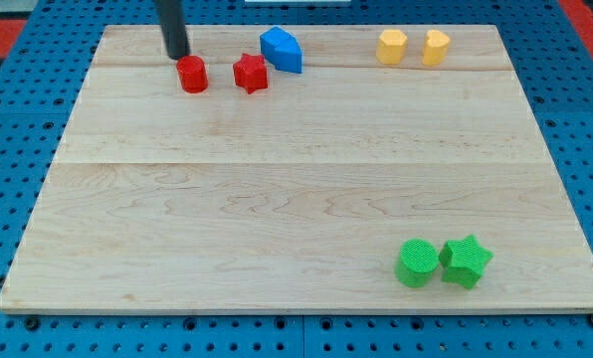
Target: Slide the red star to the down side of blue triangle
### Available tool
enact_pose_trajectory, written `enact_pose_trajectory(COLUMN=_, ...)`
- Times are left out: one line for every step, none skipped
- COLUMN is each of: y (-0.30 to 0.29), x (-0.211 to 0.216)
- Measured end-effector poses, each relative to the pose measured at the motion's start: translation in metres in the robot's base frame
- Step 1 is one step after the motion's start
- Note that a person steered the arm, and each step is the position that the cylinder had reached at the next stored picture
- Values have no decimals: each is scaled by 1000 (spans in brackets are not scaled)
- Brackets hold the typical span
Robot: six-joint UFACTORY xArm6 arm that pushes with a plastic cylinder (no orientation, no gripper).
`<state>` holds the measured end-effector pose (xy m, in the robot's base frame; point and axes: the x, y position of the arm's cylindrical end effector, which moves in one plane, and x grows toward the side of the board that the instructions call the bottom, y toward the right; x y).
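The red star (250, 74) lies near the view's top, left of centre, on the wooden board (296, 189). The blue triangle-like block (282, 49) sits just up and to the right of it, almost touching. A red cylinder (191, 75) lies to the left of the star. My tip (178, 54) is at the view's top left, just above and slightly left of the red cylinder, apart from the star.
Two yellow blocks (392, 46) (436, 47) sit side by side at the view's top right. A green cylinder (416, 263) and a green star (466, 261) sit together at the bottom right. Blue pegboard surrounds the board.
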<state>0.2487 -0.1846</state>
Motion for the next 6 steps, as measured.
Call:
enact_pose_trajectory(y=-10, x=16)
enact_pose_trajectory(y=42, x=16)
enact_pose_trajectory(y=101, x=15)
enact_pose_trajectory(y=132, x=15)
enact_pose_trajectory(y=184, x=55)
enact_pose_trajectory(y=197, x=67)
